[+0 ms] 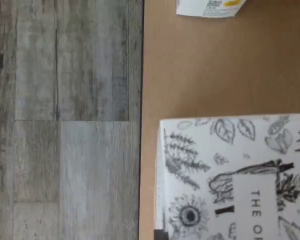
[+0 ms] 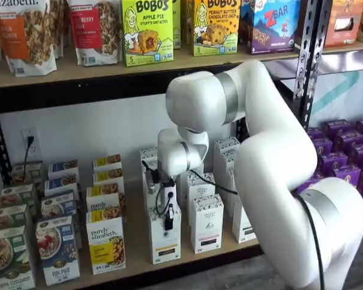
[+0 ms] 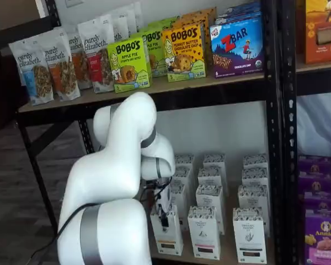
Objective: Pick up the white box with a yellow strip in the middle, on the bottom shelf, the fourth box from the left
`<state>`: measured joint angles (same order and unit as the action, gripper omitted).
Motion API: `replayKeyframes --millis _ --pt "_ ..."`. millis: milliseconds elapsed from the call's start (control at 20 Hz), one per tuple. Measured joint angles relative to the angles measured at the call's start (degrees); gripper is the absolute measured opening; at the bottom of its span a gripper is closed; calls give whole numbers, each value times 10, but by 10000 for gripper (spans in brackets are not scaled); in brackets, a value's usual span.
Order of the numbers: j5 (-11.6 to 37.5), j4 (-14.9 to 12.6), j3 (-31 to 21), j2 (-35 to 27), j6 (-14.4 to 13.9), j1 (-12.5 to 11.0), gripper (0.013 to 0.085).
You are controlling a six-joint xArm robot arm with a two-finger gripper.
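Low on bottom shelf, front row: white box with yellow strip, directly under gripper. Fingers side-on against box; grip state cannot tell. Risk, judged: shallow bite slipping, or nudging neighbouring carton just beside.
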<state>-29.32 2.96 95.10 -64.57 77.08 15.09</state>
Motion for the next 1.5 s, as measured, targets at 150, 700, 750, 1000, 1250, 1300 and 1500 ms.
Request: replayKeyframes --millis 150,700,750,1000,1250,1300,1500 --pt "4 -3 -18 12 -4 1 490" --pt "33 -1 -120 81 -9 9 490" --pt "35 -1 -130 88 -9 10 490" --pt "50 -3 -199 132 -20 20 490" --pt "77 13 -262 172 -14 29 490" --pt "82 17 -272 179 -11 30 490" --pt "98 29 -316 213 -2 33 490"
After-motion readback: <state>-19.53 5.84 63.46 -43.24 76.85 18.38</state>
